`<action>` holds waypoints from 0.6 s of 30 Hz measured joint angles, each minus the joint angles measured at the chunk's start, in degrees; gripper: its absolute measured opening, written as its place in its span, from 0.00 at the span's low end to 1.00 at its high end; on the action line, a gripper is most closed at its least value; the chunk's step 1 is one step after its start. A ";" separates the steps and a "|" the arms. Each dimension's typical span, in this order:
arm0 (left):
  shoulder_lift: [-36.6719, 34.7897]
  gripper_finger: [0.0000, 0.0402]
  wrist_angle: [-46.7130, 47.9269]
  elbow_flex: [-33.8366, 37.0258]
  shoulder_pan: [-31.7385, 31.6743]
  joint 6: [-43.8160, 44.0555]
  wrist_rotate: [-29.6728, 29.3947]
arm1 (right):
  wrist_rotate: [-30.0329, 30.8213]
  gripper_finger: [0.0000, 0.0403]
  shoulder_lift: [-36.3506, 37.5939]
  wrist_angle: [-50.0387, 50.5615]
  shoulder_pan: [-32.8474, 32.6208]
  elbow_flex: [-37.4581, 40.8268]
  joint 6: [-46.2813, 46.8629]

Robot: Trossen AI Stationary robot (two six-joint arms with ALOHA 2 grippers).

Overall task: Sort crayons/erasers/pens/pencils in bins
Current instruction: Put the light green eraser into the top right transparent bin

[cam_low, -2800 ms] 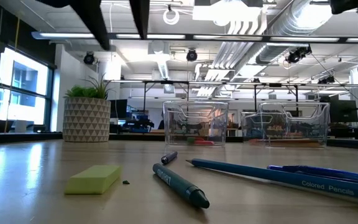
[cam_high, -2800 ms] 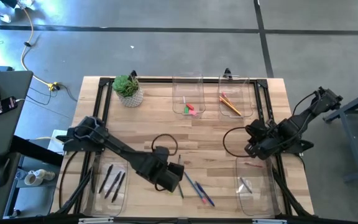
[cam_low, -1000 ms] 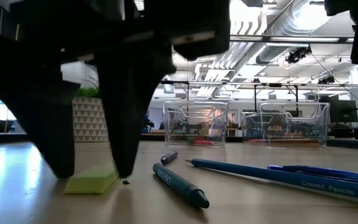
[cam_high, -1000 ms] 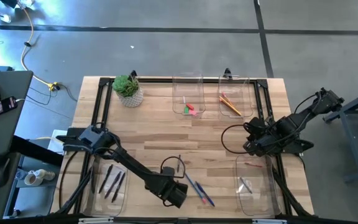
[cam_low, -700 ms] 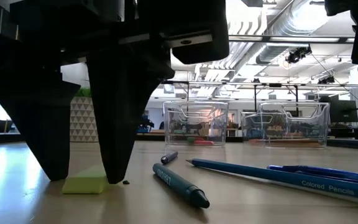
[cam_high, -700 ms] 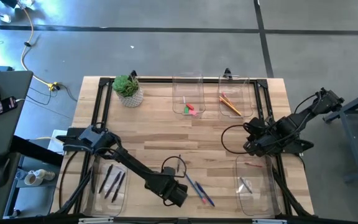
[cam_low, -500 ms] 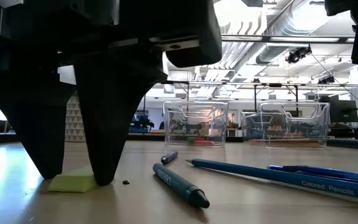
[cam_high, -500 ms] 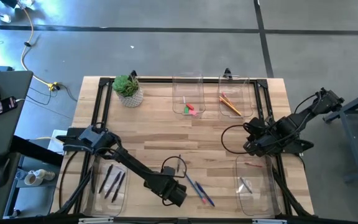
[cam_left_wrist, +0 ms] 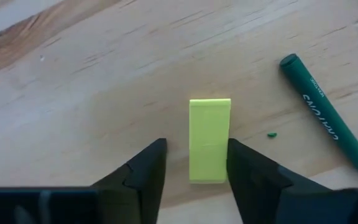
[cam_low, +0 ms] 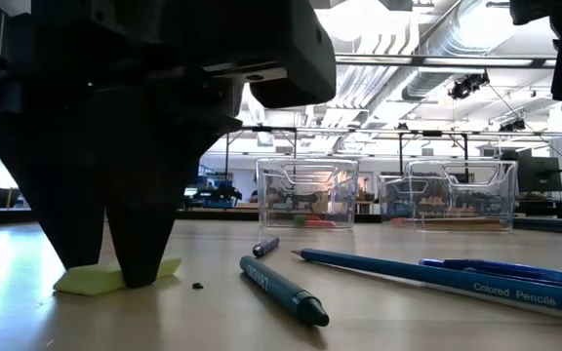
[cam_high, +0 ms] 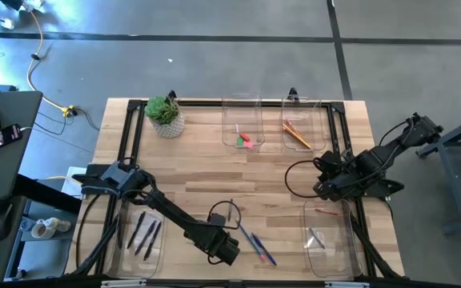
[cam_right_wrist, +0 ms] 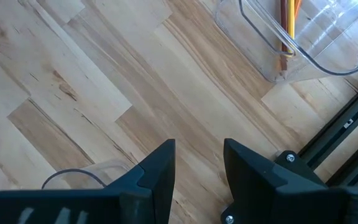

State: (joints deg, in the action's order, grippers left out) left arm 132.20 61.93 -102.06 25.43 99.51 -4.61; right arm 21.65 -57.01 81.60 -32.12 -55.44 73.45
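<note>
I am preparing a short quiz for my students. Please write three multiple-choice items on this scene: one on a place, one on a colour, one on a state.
1. Where is the left gripper?
A. over the plant
B. at the table's near edge, down at an eraser
C. inside a bin

2. What colour is the eraser between its fingers?
A. yellow-green
B. pink
C. blue

3. How does the green crayon lie?
A. held
B. in a bin
C. loose on the table

Key: B, both high and wrist views show it; A, plainly yellow-green; C, nothing touches it.

Butcher-block table (cam_high: 206,172); on it four bins (cam_high: 242,122), potted plant (cam_high: 166,114), loose crayons (cam_high: 254,242), possibly pens.
</note>
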 joint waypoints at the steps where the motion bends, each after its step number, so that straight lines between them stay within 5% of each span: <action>1: 0.00 0.35 0.00 0.00 0.00 -0.32 -0.08 | 0.00 0.32 -0.01 -0.01 0.00 0.00 0.00; 11: -0.02 0.14 -0.22 0.07 0.00 -5.33 -0.82 | -0.08 0.32 -0.01 -1.98 0.00 0.00 0.88; 18: -0.66 0.12 -0.43 0.15 0.50 -8.67 -1.43 | -0.24 0.32 0.00 -4.97 -0.02 0.00 1.07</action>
State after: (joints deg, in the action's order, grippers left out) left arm 131.54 61.51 -101.91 25.93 90.84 -6.04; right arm 21.41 -57.01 76.63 -32.14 -55.44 74.52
